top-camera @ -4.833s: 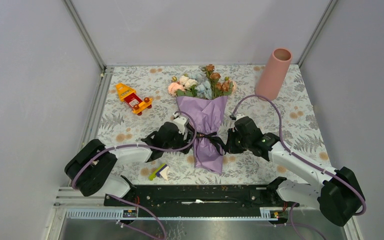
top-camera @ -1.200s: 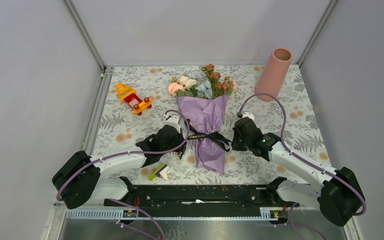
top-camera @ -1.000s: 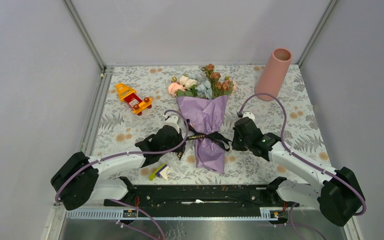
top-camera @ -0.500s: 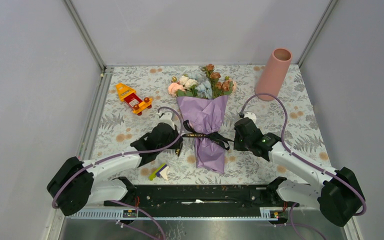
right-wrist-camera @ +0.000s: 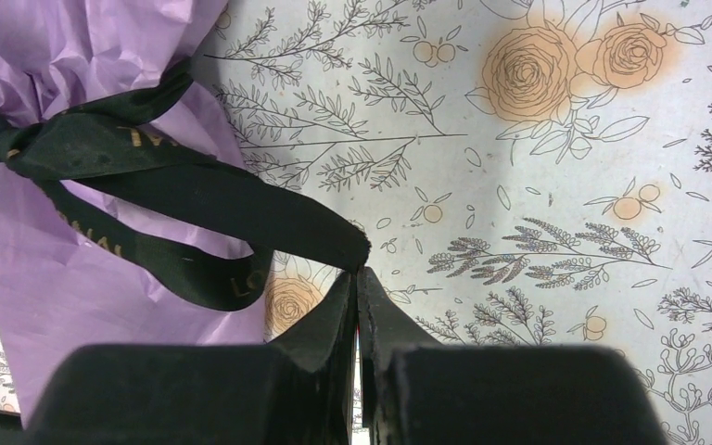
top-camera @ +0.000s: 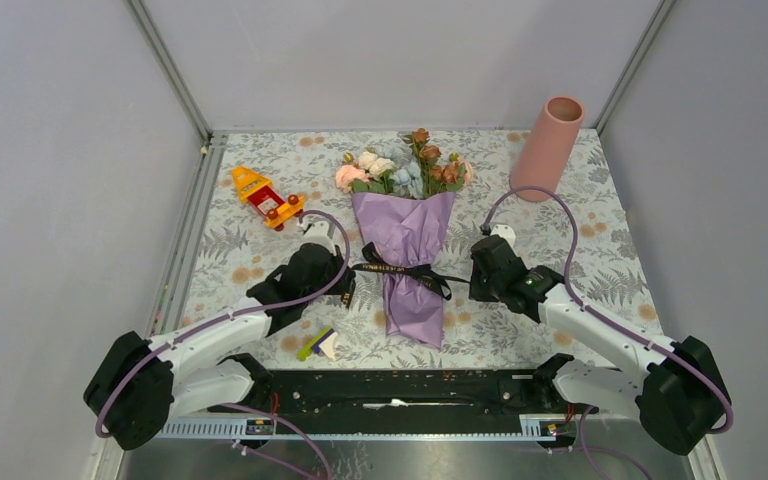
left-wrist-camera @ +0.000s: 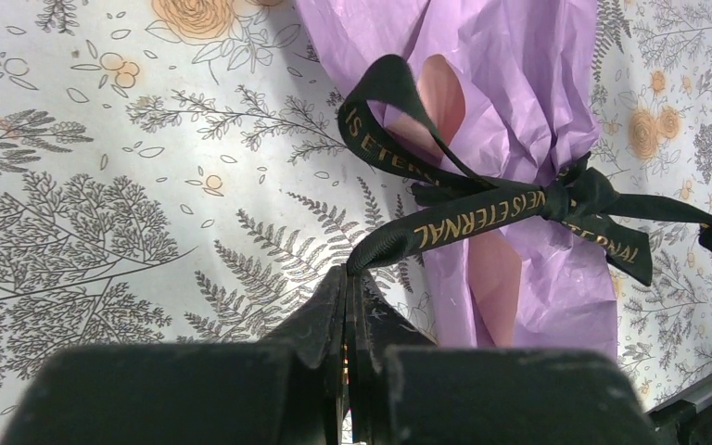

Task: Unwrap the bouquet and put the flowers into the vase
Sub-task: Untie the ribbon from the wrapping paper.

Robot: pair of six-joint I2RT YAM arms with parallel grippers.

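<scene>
The cloth-covered table (top-camera: 580,250) carries the bouquet (top-camera: 405,235), lying flat. Vase (top-camera: 546,150) stands behind-right of the bouquet; toy (top-camera: 265,197) behind-left; small pieces (top-camera: 318,343) front-left.

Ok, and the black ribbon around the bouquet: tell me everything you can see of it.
The black ribbon looks like flat satin with gold lettering; "ETERNAL" is readable. It is knotted round the narrow waist of the bouquet's purple paper, which lies on the tablecloth. The knot is not yet undone and loops remain. One tail runs out to each side, stretched fairly straight: the left gripper is shut on one end, the right gripper on the other.
</scene>
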